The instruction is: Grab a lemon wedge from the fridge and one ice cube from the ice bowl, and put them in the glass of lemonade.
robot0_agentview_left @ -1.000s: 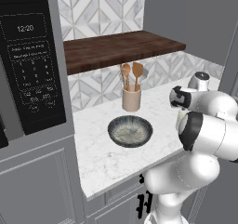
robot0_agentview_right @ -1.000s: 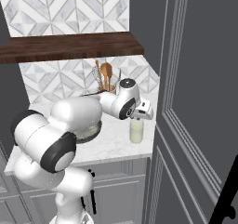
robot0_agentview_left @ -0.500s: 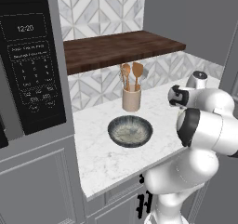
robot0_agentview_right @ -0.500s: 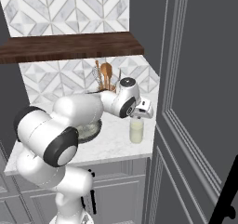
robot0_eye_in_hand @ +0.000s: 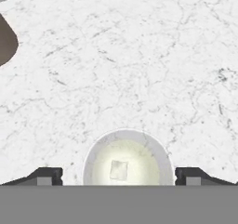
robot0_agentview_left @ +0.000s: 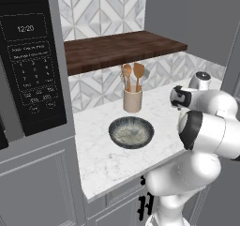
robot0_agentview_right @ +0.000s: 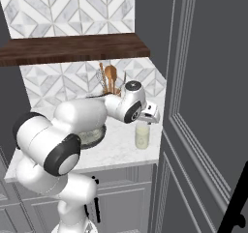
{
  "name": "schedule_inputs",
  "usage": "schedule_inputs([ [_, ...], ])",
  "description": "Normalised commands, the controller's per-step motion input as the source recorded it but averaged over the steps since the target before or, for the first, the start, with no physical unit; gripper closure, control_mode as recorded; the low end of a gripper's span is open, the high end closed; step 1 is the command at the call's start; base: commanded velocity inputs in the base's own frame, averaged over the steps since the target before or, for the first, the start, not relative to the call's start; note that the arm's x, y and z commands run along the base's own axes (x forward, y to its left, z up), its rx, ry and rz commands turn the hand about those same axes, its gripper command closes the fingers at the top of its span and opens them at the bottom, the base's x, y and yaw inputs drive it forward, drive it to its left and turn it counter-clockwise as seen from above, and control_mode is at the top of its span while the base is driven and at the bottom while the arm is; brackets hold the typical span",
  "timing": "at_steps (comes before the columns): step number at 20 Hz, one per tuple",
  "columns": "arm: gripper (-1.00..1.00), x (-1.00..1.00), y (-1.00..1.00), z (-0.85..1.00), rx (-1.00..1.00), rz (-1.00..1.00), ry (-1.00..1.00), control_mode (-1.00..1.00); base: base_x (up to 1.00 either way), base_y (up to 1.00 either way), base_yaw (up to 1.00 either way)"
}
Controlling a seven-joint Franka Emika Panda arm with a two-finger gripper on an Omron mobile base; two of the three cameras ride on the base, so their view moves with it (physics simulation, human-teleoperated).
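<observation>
While the gripper (robot0_eye_in_hand: 119,174) hangs straight above the glass of lemonade (robot0_agentview_right: 142,136), its two dark fingertips (robot0_eye_in_hand: 46,175) stand wide apart on either side of the rim with nothing between them, so it is open. Seen from the hand, the glass (robot0_eye_in_hand: 128,161) is a pale ring with yellowish liquid, and a small pale square piece (robot0_eye_in_hand: 118,170) sits inside it; whether it floats or lies at the bottom cannot be told. The glass stands upright on the white marble counter (robot0_agentview_right: 118,150), near the counter's front edge and just beside the dark grey panelled fridge (robot0_agentview_right: 203,96). The ice bowl (robot0_agentview_left: 131,132) rests on the counter (robot0_agentview_left: 101,157) well apart from the glass, on the far side of the arm from it, its mottled inside facing up. Behind the bowl, toward the patterned tile wall, a beige crock (robot0_agentview_left: 132,100) holds wooden spoons. A dark wooden shelf (robot0_agentview_left: 117,49) runs above the crock.
</observation>
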Motion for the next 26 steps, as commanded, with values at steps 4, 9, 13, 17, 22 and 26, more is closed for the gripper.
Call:
schedule_inputs([
  [4, -1.00, -0.32, 0.00, 0.01, 0.02, 0.02, -0.05, -1.00, 0.00, 0.00, 0.00],
  [9, -1.00, -0.46, -0.01, 0.00, 0.01, 0.00, 0.00, -1.00, 0.00, 0.00, 0.00],
  [13, -1.00, -0.49, 0.03, 0.10, 0.01, 0.06, -0.02, -1.00, 0.00, 0.00, 0.00],
  [17, -1.00, -0.55, 0.14, 0.25, 0.01, 0.11, -0.03, -1.00, 0.00, 0.00, 0.00],
  [22, -1.00, -0.58, 0.53, 0.30, 0.00, 0.07, 0.00, -1.00, 0.00, 0.00, 0.00],
  [26, -1.00, -0.23, 0.79, 0.42, 0.00, 0.00, 0.00, -1.00, 0.00, 0.00, 0.00],
])
